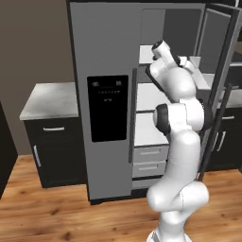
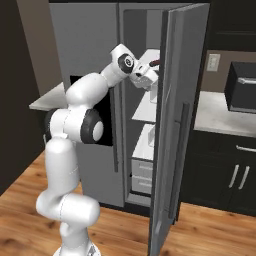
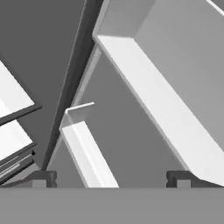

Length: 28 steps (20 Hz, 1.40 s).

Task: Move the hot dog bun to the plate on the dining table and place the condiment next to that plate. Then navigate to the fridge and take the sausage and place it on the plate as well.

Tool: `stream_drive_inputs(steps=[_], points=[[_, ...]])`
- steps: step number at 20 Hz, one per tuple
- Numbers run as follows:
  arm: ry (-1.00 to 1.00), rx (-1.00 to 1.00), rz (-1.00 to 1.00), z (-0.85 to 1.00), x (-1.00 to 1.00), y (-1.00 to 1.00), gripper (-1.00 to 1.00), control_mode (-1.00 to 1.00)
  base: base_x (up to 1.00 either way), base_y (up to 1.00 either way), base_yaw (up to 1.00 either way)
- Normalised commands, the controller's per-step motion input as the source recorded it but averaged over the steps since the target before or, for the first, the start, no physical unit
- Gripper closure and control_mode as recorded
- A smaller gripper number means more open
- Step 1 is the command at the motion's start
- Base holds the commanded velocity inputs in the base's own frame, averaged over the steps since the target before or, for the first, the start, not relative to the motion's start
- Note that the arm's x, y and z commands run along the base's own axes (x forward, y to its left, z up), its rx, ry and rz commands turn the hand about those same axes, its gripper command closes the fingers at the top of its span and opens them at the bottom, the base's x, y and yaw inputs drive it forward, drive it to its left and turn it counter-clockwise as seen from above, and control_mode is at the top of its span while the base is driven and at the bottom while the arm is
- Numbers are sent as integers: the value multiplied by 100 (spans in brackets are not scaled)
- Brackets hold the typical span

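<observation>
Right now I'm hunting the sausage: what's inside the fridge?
Inside the fridge are white shelves and drawers. A dark red-brown tip, perhaps the sausage, peeks past the open gripper. The door and arm hide the rest.

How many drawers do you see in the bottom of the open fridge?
2 at least: an upper drawer and a lower drawer stacked beneath the fridge shelves. The arm and door may hide others.

Even, soft rendered light, no glare, faint shadows; all three views slightly blurred.
</observation>
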Motion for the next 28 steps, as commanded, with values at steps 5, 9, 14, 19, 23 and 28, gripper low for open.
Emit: stream_drive_inputs(steps=[5, 9, 14, 19, 23, 28], points=[[-9, 7, -4, 0, -19, -96, -100, -100, 0, 0, 0], [-10, 7, -1, 0, -20, -79, -100, -100, 0, 0, 0], [-20, 3, 0, 0, -44, -9, -100, -100, 0, 0, 0], [-8, 0, 13, 3, -62, 66, -100, -100, 0, 0, 0], [0, 0, 19, 14, -67, 84, -100, -100, 0, 0, 0], [0, 0, 22, 15, -84, 71, -100, -100, 0, 0, 0]])
